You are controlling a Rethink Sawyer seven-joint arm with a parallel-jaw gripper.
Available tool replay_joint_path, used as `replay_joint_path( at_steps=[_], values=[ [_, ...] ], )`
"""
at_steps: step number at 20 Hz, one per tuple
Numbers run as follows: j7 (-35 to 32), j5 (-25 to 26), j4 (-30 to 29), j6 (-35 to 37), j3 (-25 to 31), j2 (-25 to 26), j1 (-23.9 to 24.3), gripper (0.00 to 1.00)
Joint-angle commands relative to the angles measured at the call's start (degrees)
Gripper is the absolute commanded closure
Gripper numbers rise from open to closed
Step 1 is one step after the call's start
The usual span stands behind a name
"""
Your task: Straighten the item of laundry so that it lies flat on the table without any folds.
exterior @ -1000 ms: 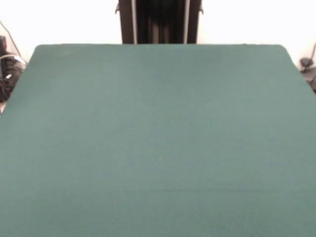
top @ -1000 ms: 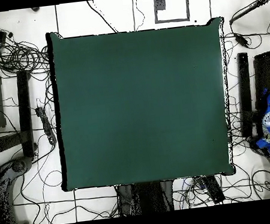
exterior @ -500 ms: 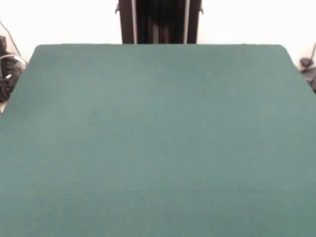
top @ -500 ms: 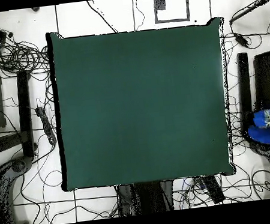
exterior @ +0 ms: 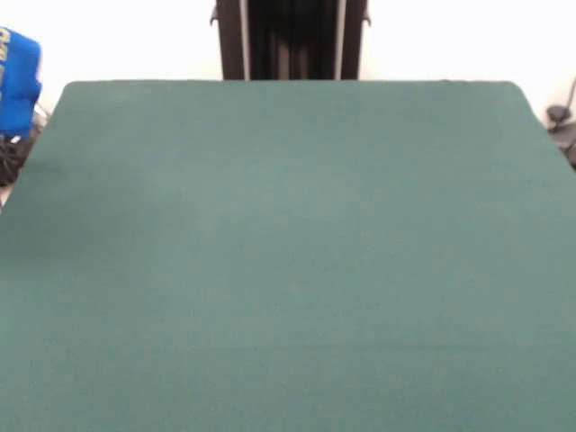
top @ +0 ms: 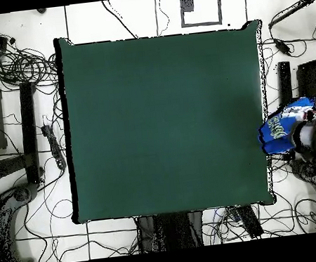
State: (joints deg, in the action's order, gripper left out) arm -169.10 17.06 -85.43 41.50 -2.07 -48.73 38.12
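Soft, light, bunched blue shirt (top: 283, 134) carried in the gripper beside the table (top: 167, 121); best pinched at a hem corner; end effector out of the front view.

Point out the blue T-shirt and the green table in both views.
T-shirt (exterior: 18, 81): front view, on blue cloth at the left edge.
T-shirt (top: 283, 134): overhead view, on the bunched blue cloth.
Table (exterior: 288, 252): front view, bare green top.
Table (top: 163, 122): overhead view, bare green top.
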Motion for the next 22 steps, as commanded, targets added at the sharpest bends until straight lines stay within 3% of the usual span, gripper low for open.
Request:
replay_joint_path(
  at_steps=[1, 8, 13, 16, 22],
  values=[
    [1.62, -1.80, -3.40, 5.46, 3.73, 7.21, -4.07, 1.00],
    [-9.22, -2.36, -0.77, 4.35, -1.43, 11.09, -10.90, 1.00],
    [-15.19, -5.58, 1.77, 6.52, -5.32, 13.19, -15.77, 1.00],
    [-15.88, -9.02, 1.78, 7.31, -6.06, 13.51, -17.33, 1.00],
    [-24.54, -18.09, 0.06, 7.25, -9.74, 14.08, -22.94, 1.00]
  ],
)
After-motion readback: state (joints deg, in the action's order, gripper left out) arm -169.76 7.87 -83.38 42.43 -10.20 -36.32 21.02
